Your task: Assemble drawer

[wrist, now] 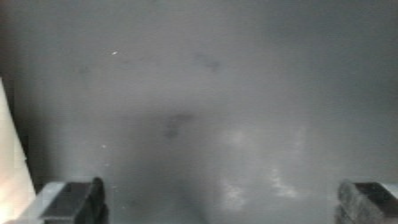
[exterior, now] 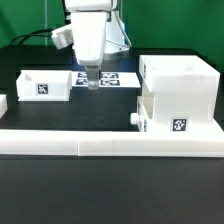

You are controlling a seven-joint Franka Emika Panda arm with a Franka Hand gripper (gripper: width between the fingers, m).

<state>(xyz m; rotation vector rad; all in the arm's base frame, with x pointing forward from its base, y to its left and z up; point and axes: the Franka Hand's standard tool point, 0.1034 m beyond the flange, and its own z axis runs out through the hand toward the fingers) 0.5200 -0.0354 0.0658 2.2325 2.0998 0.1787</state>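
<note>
So the gripper point(exterior: 91, 84) is hanging low with its fingers spread wide and nothing between them. In the wrist view, the gripper point(wrist: 221, 205) shows only bare dark table point(wrist: 196, 100) between the two fingertips point(wrist: 71, 205), plus a pale strip point(wrist: 11, 150) off to one side that I can't identify.

Drawer parts are split up. One tray box point(exterior: 45, 85) sits near the gripper on the exterior view's left. The tall housing point(exterior: 178, 78) is well apart from it on the other side, with the second tray box point(exterior: 165, 112) right up against the housing, knob point(exterior: 137, 118) pointing back toward the gripper's side. I can't tell if that one's actually slotted in or just parked there. The marker board point(exterior: 110, 79) lies just beside the fingertips, and the long rail point(exterior: 110, 147) runs across on the camera side of the gripper.

My worries:

- There's still room to descend, but going too far down would jam the fingertips into the table or the edge of the marker board.
- Sliding sideways to the near tray box too low would bump its wall and shove or twist it, not grab it.
- Pinching one thin wall off-centre could let the tray tip in the gripper, and then lining it up with the housing gets ugly.
</note>
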